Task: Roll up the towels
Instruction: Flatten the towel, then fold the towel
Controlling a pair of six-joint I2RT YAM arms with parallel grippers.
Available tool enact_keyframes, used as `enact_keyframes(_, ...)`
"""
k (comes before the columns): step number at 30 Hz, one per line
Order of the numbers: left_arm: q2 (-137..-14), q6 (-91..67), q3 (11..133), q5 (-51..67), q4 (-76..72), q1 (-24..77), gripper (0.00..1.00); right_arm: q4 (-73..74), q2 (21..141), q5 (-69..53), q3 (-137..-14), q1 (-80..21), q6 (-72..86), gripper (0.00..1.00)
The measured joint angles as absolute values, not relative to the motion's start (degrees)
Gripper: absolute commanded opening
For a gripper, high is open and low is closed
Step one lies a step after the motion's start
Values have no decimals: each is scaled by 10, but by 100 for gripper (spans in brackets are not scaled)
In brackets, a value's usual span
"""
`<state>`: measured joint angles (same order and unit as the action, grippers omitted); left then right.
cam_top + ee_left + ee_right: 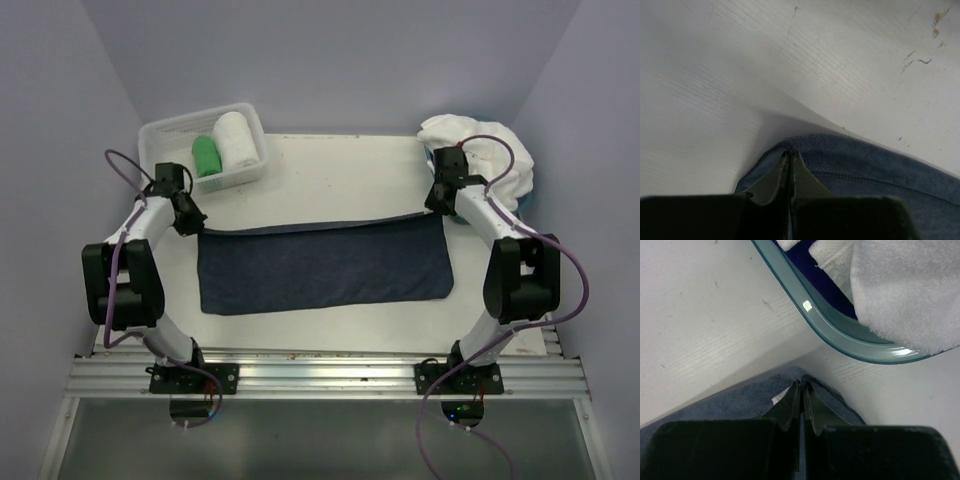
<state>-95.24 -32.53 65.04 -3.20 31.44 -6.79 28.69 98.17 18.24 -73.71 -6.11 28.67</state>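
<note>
White table point(330, 170) holds navy towel point(325, 265) — flat, 2 far corners pinched.

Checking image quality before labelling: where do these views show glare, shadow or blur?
Top external: even light, sharp, navy towel crisp. Left wrist: left hand dark and soft up close, soft shadow on the table beyond the towel's corner. Right wrist: bright glare spots on the light blue tub, right hand underexposed.

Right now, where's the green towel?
In the top view, the green towel sits rolled in the white basket at the table's far-left corner, beside a rolled white towel.
</note>
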Motion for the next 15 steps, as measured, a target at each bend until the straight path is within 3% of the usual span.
enact_keyframes(4,-918,-323,644,-26,324,-68,0,290,947,179,-702,-61,284,0)
enact_keyframes(15,-682,-320,518,-4,376,-70,0,338,745,171,-545,-59,289,0)
